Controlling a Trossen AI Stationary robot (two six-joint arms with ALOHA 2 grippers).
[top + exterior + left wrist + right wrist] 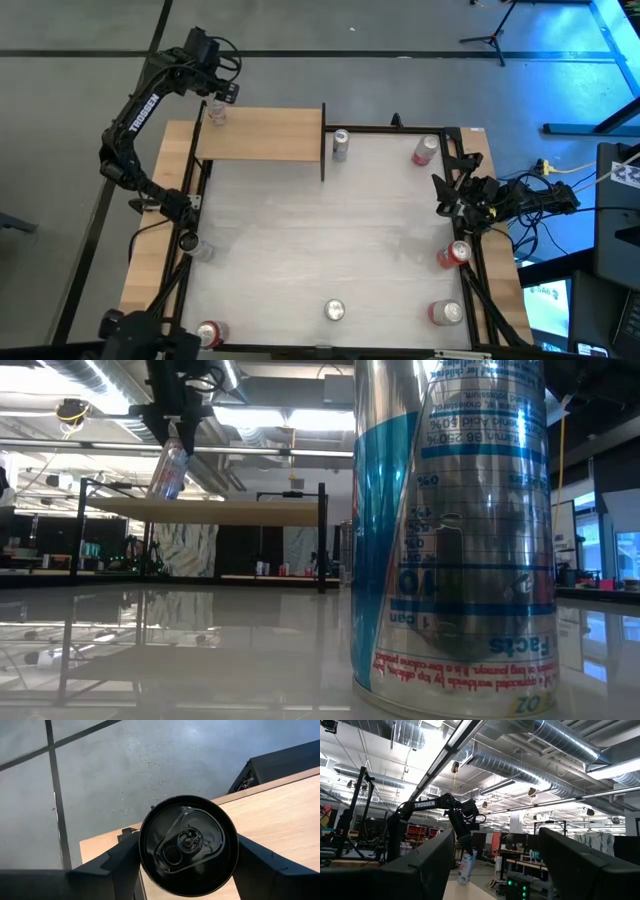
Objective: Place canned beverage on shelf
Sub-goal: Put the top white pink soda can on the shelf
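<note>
The left arm is reaching way out to the far left corner, elbow bent back toward its base, wrist turned down. The left gripper [215, 103] has its fingers [115, 865] clamped either side of a can [188, 845], gripping it near the top, and the low view shows it hanging tilted under the gripper. The right arm is just parked high at the right edge, folded in on itself. The right gripper [447, 195] points in toward the middle with its fingers [427, 862] spread apart, nothing between them.
</note>
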